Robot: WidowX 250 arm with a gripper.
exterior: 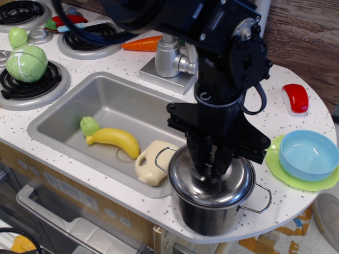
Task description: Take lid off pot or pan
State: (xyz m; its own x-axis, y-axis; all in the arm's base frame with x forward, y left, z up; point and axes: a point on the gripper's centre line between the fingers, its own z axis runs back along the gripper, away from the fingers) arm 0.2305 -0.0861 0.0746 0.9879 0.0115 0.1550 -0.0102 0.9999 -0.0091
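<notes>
The shiny steel pot (204,217) stands at the counter's front edge, just right of the sink, with wire loop handles at its left (160,159) and right (263,199). The domed steel lid (189,182) sits on the pot. My black gripper (213,167) comes straight down onto the middle of the lid. Its fingers are drawn together around the lid's knob, which they hide. The lid looks seated level on the pot's rim.
The sink (63,114) to the left holds a banana (114,138), a small green vegetable (89,126) and a cream item (150,168) against the pot. A blue bowl (309,154) on a green plate (274,165) sits right. Faucet (169,55) behind; red item (295,98); cabbage (26,62) on the burner.
</notes>
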